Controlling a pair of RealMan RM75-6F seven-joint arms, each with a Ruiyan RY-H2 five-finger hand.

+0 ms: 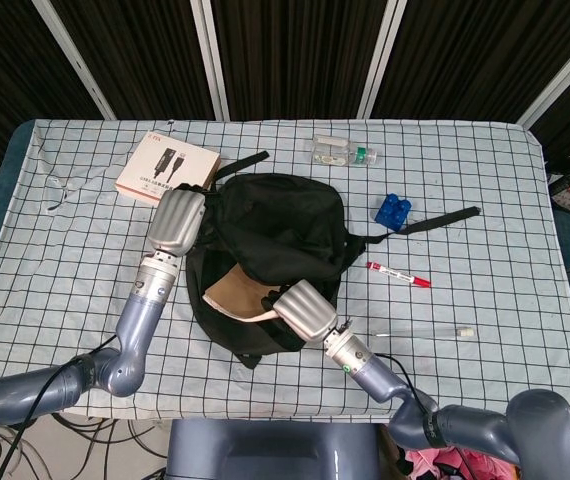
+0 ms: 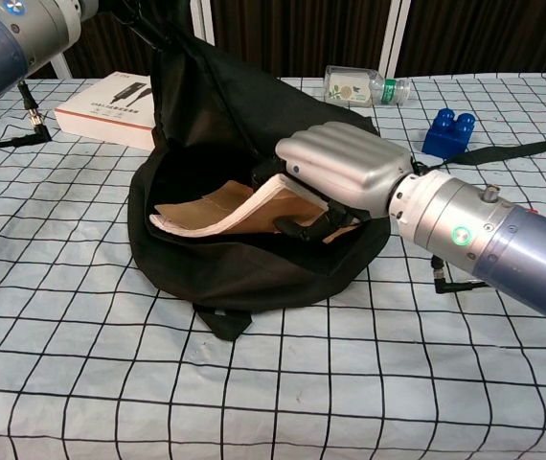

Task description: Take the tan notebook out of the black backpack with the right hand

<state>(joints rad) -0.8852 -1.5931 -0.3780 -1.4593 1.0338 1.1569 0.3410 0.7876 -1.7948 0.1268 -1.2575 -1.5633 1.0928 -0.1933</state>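
Note:
The black backpack [image 1: 275, 225] [image 2: 216, 115] lies mid-table with its mouth open toward me. Inside the opening lies the tan notebook [image 1: 233, 292] [image 2: 217, 211], its right edge bent upward. My right hand [image 1: 303, 312] [image 2: 342, 170] reaches into the mouth and grips that raised edge, dark fingertips curled under the pages. My left hand [image 1: 175, 222] holds the upper left rim of the bag and lifts the flap; in the chest view only its forearm [image 2: 10, 38] shows at the top left corner.
A white and orange box [image 1: 167, 167] [image 2: 110, 107] lies behind the bag on the left. A clear bottle [image 1: 343, 152] [image 2: 364, 88] sits at the back, a blue block [image 1: 394, 211] [image 2: 448, 131] and a red marker [image 1: 398, 274] to the right. A bag strap [image 1: 435, 220] stretches rightward.

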